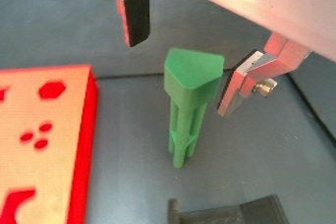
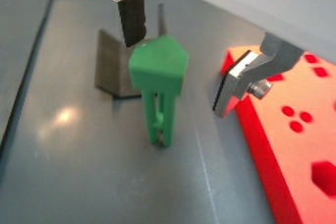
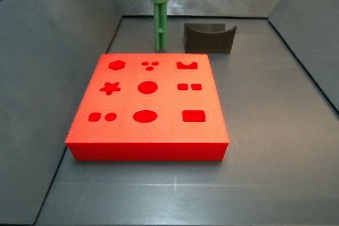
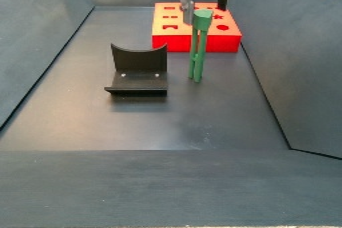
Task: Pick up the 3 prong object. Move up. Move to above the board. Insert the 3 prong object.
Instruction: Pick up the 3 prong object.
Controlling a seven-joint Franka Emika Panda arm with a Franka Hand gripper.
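Now straddles the green peg's [image 1: 188,105] head with the gripper [image 1: 184,56] — fingers spread, not touching. Stands upright on the floor, between red board [image 3: 149,111] and grey U-shaped block [image 4: 136,69].

no readable text, labels, numbers or signs anywhere

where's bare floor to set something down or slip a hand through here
Widest bare floor lies in front of the dark U-shaped block, toward that side camera. Another open strip runs between the board and the wall. It is crowded by the 3 prong object, where the open pincer straddles its head.
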